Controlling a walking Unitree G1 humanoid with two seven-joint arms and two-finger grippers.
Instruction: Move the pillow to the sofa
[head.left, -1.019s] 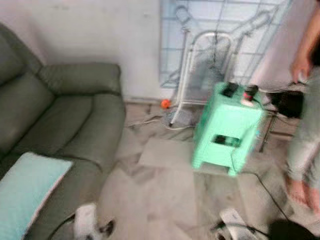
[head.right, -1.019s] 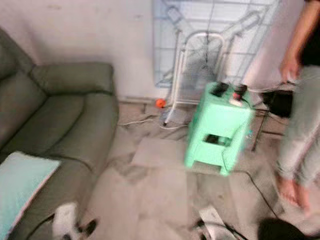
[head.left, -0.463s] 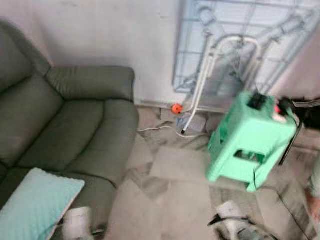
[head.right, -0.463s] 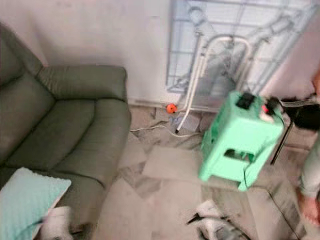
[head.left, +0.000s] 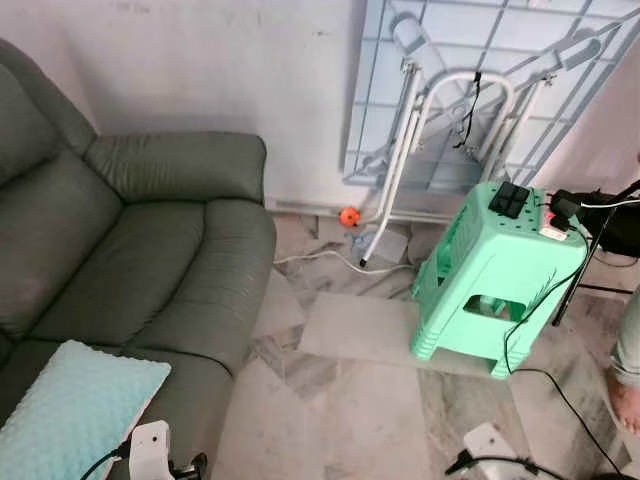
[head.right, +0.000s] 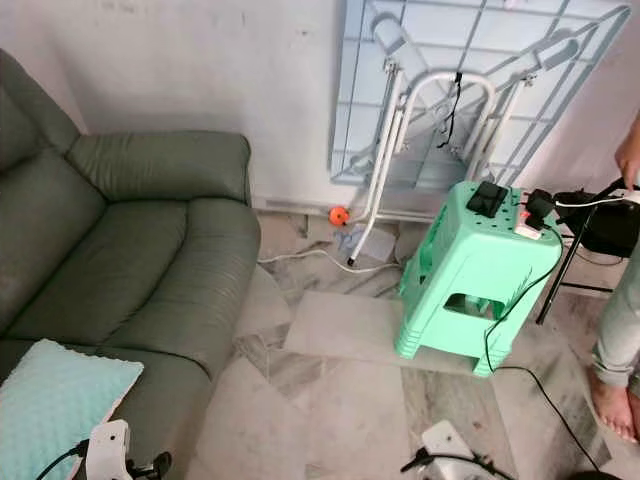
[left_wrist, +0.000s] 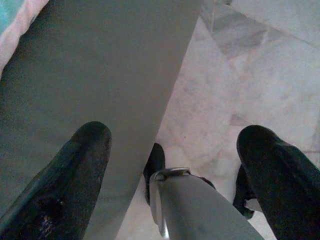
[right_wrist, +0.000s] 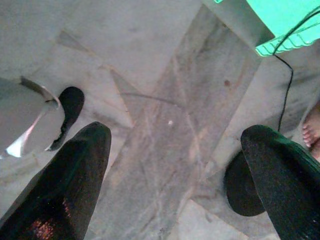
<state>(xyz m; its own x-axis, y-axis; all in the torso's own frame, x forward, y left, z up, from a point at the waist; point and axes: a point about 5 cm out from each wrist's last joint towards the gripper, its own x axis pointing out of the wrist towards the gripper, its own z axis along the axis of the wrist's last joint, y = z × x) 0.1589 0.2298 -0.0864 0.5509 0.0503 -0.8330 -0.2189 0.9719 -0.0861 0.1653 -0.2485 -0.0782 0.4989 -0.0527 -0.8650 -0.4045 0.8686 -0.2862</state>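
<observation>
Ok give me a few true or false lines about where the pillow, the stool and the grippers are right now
1. The pillow lies on the sofa seat. True.
2. The left gripper grips the pillow. False: it is open, over the sofa's edge and the floor.
3. The green stool lies tipped over. False: it stands upright.
4. The right gripper is open above the floor. True.
5. A power strip sits on the stool. True.

Even, soft daylight — head views sharp; wrist views dimmer (near black fingers blurred).
</observation>
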